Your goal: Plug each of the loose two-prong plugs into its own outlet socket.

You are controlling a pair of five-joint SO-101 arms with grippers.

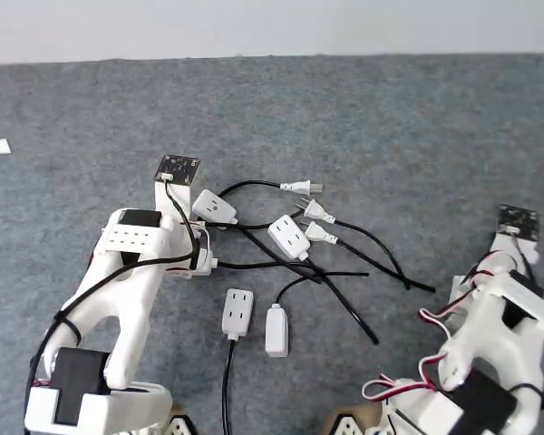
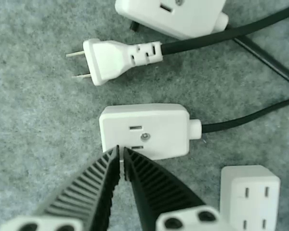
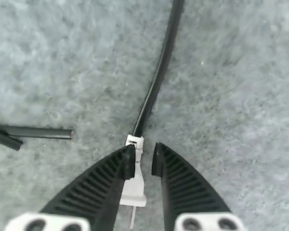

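Up close, the left wrist view shows a loose plug (image 2: 114,58), prongs bare, on the desk (image 2: 33,120) just beside a socket block (image 2: 144,131). The left fingers (image 2: 103,185) are clenched on nothing, tips at that block's edge. From above, the left arm (image 1: 131,281) is stretched forward to the cords (image 1: 254,265). The right fingers (image 3: 183,185) stand parted around a second plug (image 3: 134,185), not clamping it; a prong shows almost whole.

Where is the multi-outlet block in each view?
High view: the multi-outlet block lies low, right of the left arm.
Left wrist view: the block sits beside the left gripper.
Right wrist view: a plug lies between the fingers of the right gripper.
Shared landmark: the single socket beyond the left gripper.
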